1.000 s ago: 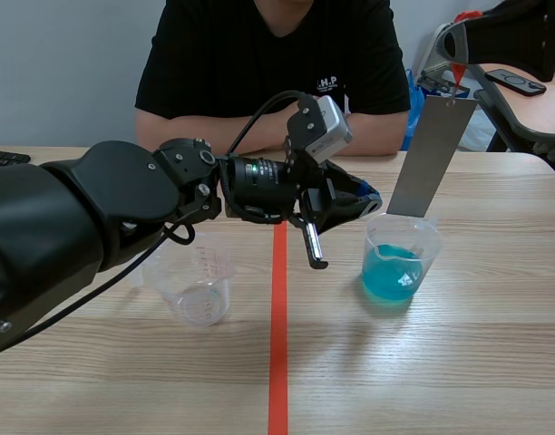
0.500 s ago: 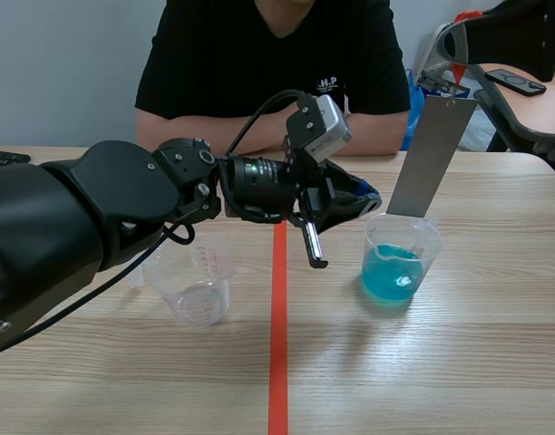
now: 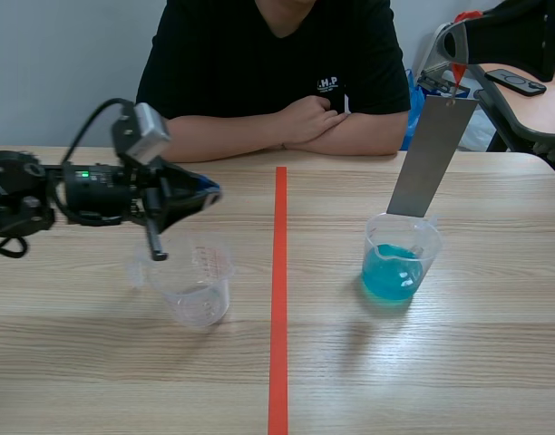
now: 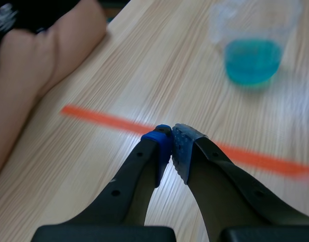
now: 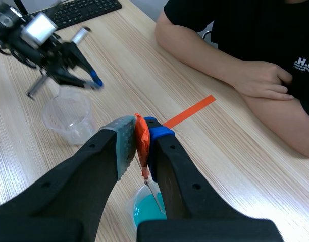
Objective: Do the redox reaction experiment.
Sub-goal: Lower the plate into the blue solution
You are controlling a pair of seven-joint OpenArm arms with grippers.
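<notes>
Your left arm has pulled back. Half a second ago its tool hung past the tape line, close to the blue beaker. That left tool is now well over on its own side, just above and behind the empty beaker. Everything else lies as it did.

The strip stands tilted, with its lower end above the blue beaker. That beaker rests on the tabletop on the right of the tape line. Your right tool is clamped on the strip's red-covered top end, one pad pressed against each face, high over the beaker. From that wrist view you see the strip edge-on, running down from between the fingers toward the blue liquid.

Your left tool has its fingers closed: the pads all but touch and nothing is between them. Ahead of it in its own view lie the tape line and, further on, the blue beaker. The empty beaker stands on the left of the line, well apart from the blue one.

Across the tabletop a person sits with arms folded on the edge. A keyboard lies at the far left end.
</notes>
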